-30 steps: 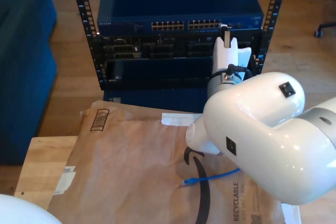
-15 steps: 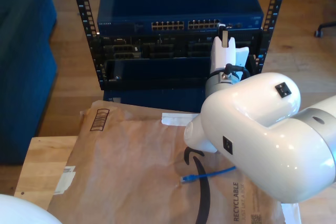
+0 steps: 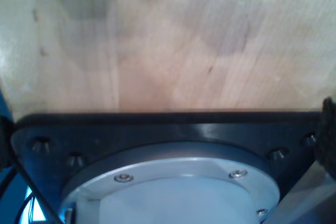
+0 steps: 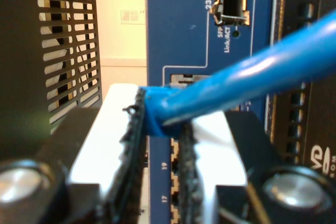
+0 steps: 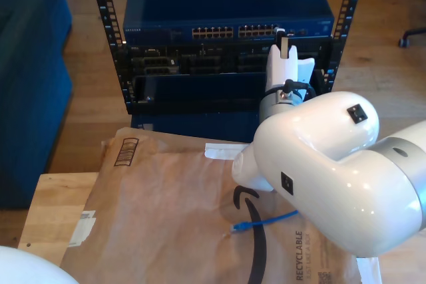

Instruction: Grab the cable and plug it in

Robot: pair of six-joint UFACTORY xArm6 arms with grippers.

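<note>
The second hand [image 4: 160, 140] is pinching the cable [image 4: 220, 90] tight at the switch [image 5: 226, 4]; keeping the plug square to its port should matter most.

surface: wooden table [image 5: 50, 214] | on it: brown paper mailer [image 5: 166, 217] | on mailer: cable [image 5: 263, 221] free end

Thin bright-blue cable [image 4: 226, 85], one plug [image 5: 235, 229] lying free on brown paper.
</note>
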